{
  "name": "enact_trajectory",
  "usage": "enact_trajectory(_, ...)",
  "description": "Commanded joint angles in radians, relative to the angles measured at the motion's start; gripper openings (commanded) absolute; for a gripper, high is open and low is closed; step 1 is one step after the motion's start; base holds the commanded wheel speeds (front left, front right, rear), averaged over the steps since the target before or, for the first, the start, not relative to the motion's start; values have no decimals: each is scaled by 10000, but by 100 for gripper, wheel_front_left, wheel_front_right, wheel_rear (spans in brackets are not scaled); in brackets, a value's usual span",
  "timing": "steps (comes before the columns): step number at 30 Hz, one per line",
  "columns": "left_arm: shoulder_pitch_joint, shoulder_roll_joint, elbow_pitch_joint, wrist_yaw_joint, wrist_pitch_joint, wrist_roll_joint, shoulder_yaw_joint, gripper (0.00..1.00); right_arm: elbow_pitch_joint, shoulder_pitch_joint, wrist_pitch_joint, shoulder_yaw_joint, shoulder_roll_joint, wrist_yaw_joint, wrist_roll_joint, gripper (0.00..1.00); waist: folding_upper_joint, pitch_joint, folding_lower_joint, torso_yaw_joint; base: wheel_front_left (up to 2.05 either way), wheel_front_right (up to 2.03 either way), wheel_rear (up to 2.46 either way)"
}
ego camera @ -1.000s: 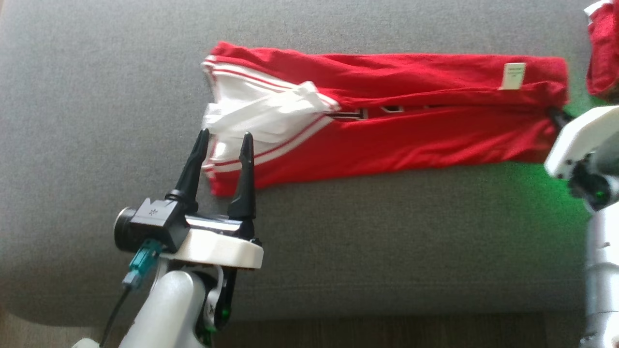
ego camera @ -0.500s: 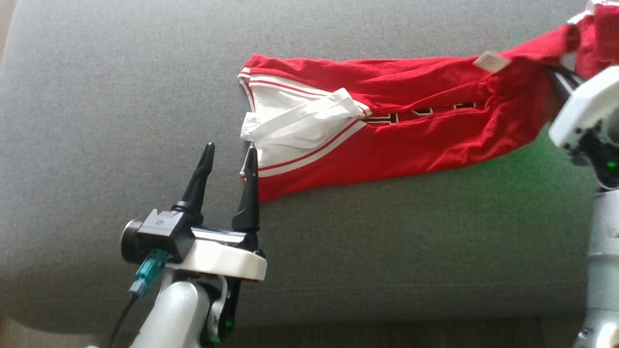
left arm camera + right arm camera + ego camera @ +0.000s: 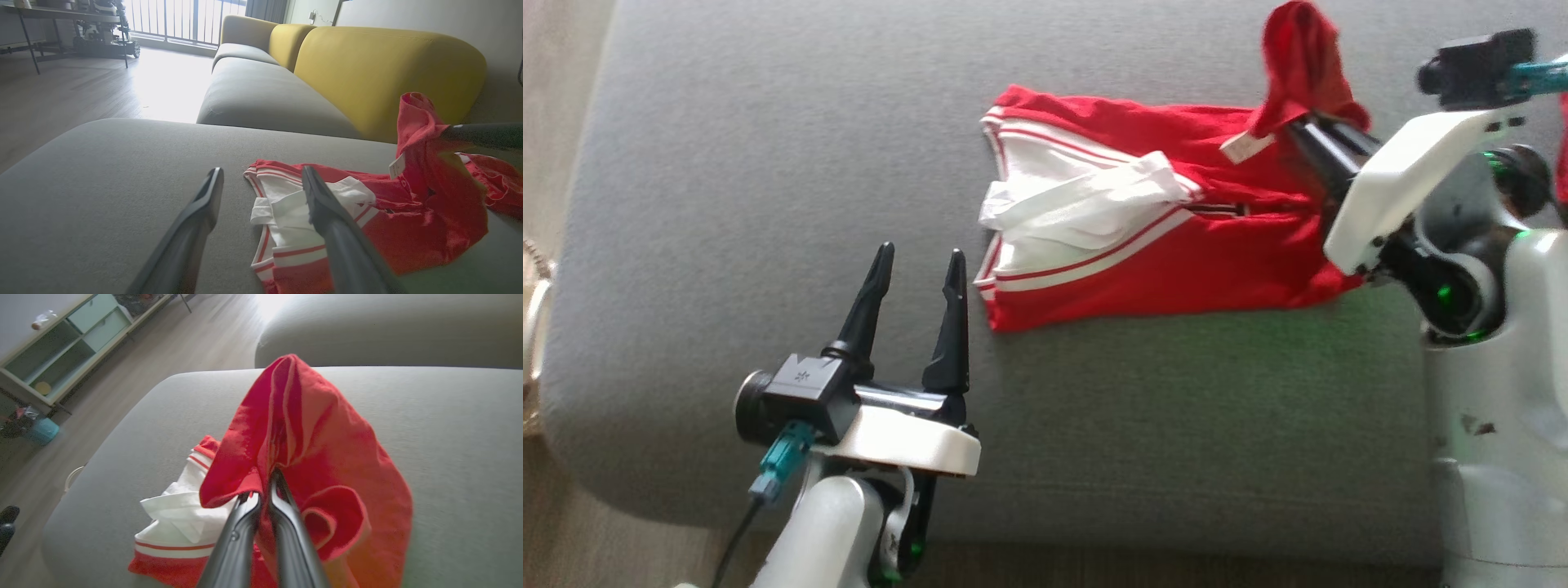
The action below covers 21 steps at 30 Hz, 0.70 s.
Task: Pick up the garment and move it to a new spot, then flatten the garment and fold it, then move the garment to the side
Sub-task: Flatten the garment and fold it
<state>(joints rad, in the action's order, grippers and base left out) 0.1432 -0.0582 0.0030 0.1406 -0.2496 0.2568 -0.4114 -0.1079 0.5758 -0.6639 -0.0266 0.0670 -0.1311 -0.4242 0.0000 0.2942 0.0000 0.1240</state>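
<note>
The garment (image 3: 1160,245) is red with white striped sleeves and lies on a grey cushion (image 3: 768,163). My right gripper (image 3: 1298,126) is shut on its right end and holds that end lifted and bunched over the rest; the pinched cloth (image 3: 294,428) drapes over the fingers. A white label (image 3: 1241,145) hangs from the raised fold. My left gripper (image 3: 919,261) stands open just left of the garment's near left corner, touching nothing. Between and beyond its fingers lie the white sleeves (image 3: 286,204).
The grey cushion's left edge (image 3: 580,245) drops to a wood floor. A yellow sofa back (image 3: 388,69) and another grey seat (image 3: 261,90) stand behind. A shelf unit (image 3: 61,347) is off to the side.
My right gripper has carried the garment's right end up and leftward over the rest, halving its spread. The head camera has shifted, so the scene sits further right. The left gripper stays open.
</note>
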Motion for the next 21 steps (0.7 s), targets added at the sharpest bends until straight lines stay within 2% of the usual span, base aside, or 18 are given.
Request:
enact_trajectory(1,30,31,-293,-2,-122,27,244,100,335,183,50,263,-157,4,-155,0,0,7,0,180,0,0,0)
enact_trajectory(12,-13,69,-256,24,-122,195,86,100,-1464,935,1166,1953,-166,4,-1363,0,0,34,0,1056,0,0,0)
enact_trajectory(21,-25,77,-251,91,-122,318,-44,100,-3109,1922,2221,3244,-167,4,-2381,0,0,41,0,1431,0,0,0)
